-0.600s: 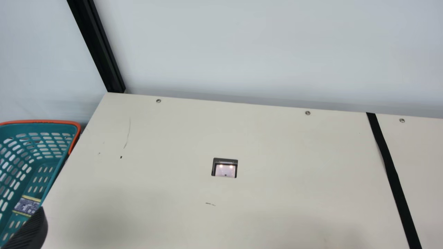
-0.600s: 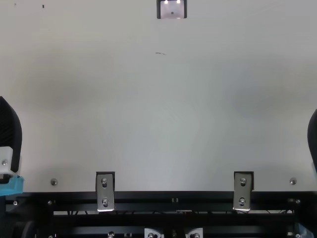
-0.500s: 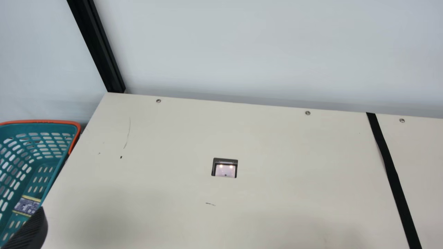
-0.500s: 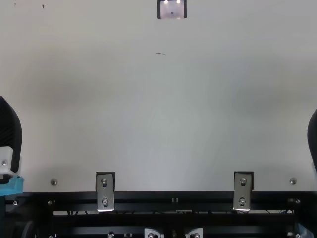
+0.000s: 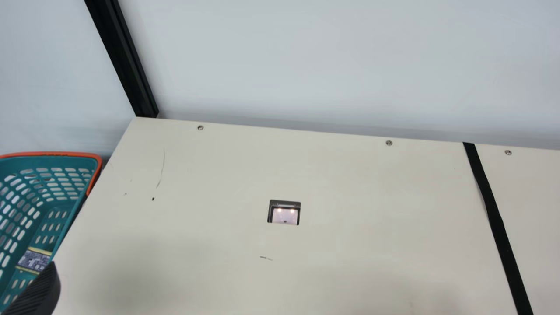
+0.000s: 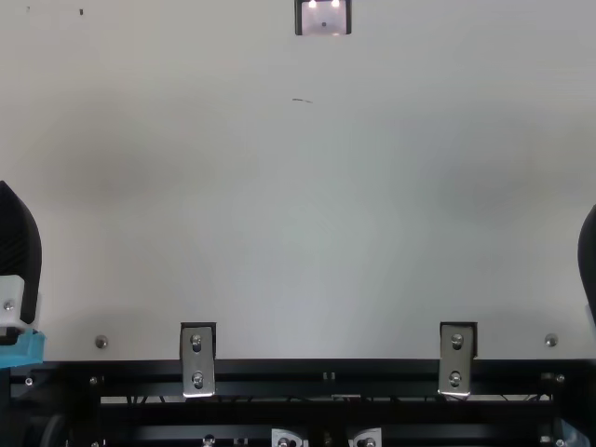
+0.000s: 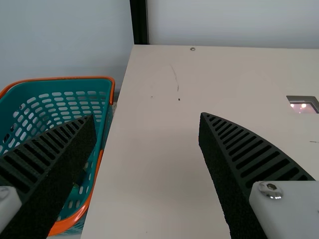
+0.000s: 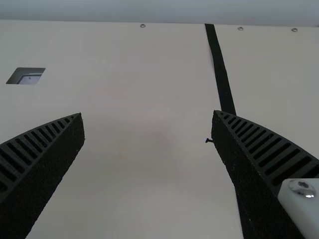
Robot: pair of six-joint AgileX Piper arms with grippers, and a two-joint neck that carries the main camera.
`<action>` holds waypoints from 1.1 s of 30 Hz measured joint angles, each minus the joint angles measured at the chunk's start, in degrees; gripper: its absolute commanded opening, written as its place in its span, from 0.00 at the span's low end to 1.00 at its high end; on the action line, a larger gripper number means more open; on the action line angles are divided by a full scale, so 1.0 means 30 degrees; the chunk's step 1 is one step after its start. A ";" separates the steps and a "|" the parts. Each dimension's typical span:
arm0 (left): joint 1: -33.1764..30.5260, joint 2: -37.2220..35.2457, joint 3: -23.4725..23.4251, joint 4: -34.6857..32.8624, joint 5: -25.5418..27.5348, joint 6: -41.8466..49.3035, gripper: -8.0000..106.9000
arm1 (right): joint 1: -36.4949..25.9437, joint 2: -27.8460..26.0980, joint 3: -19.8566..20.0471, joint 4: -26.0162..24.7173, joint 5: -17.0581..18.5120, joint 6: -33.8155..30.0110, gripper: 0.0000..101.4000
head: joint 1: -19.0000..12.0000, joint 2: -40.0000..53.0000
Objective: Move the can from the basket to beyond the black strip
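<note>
- Top view: one black finger of the left gripper (image 6: 19,247) at one side, one finger of the right gripper (image 6: 589,256) at the other; broad stretch of cream table (image 6: 298,223) between them. Near edge bounded by a dark rail (image 6: 279,378) with two metal brackets (image 6: 197,358).
- Main view: adds the whole teal basket side of the scene. Orange-rimmed basket (image 5: 65,153) sits just past the table's left edge; a black post (image 5: 127,65) rises at the far left corner.
- Same view: a printed thing with yellow bands (image 5: 34,260) shows low inside the basket, close above the left finger's tip in the picture. Cannot tell for certain that this is the can.
- Same view: black strip (image 5: 492,205) starts at the far edge and runs slantwise toward the near side, right of the square cutout (image 5: 284,213). Long run of open top from basket side to strip.
- Left wrist view: left gripper (image 7: 147,116) has its fingers spread wide. One finger overlaps the basket in the picture, the other the table; the basket's contents are mostly hidden, so the can's place cannot be settled here.
- Right wrist view: right gripper (image 8: 147,113) also stands wide apart. Strip passes behind one finger; a small dark scrap (image 8: 209,140) lies near it.
</note>
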 measured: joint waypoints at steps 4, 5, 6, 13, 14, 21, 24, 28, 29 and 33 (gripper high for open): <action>0.0000 0.0000 0.0000 0.0000 0.0000 0.0000 0.85 | 0.0000 0.0000 0.0000 0.0000 0.0000 0.0000 1.00 | -0.0098 0.0000; 0.0000 0.0000 0.0000 0.0000 0.0000 0.0000 0.85 | 0.0000 0.0000 0.0000 0.0000 0.0000 0.0000 1.00 | -0.0098 0.0000; 0.0000 0.0000 0.0000 0.0000 0.0000 0.0000 0.85 | 0.0000 0.0000 0.0000 0.0000 0.0000 0.0000 1.00 | -0.0098 0.0000; 0.0000 0.0000 0.0000 0.0000 0.0000 0.0000 0.85 | 0.0000 0.0000 0.0000 0.0000 0.0000 0.0000 1.00 | 0.0000 0.0000; 0.0000 0.0000 0.0000 0.0000 0.0000 0.0000 0.85 | 0.0000 0.0000 0.0000 0.0000 0.0000 0.0000 1.00 | 0.0000 0.0000; 0.0000 0.0000 0.0000 0.0000 0.0000 0.0000 0.85 | 0.0000 0.0000 0.0000 0.0000 0.0000 0.0000 1.00 | -0.0098 0.0000; 0.0000 0.0000 0.0000 0.0000 0.0000 0.0000 0.85 | 0.0000 0.0000 0.0000 0.0000 0.0000 0.0000 1.00 | -0.0098 0.0000; 0.0000 0.0000 0.0000 0.0000 0.0000 0.0000 0.85 | 0.0000 0.0000 0.0000 0.0000 0.0000 0.0000 1.00 | -0.0098 0.0000; 0.0000 0.0000 0.0000 0.0000 0.0000 0.0000 0.85 | 0.0000 0.0000 0.0000 0.0000 0.0000 0.0000 1.00 | -0.0098 0.0000; 0.0000 0.0000 0.0000 0.0000 0.0000 0.0000 0.85 | 0.0000 0.0000 0.0000 0.0000 0.0000 0.0000 1.00 | -0.0098 0.0000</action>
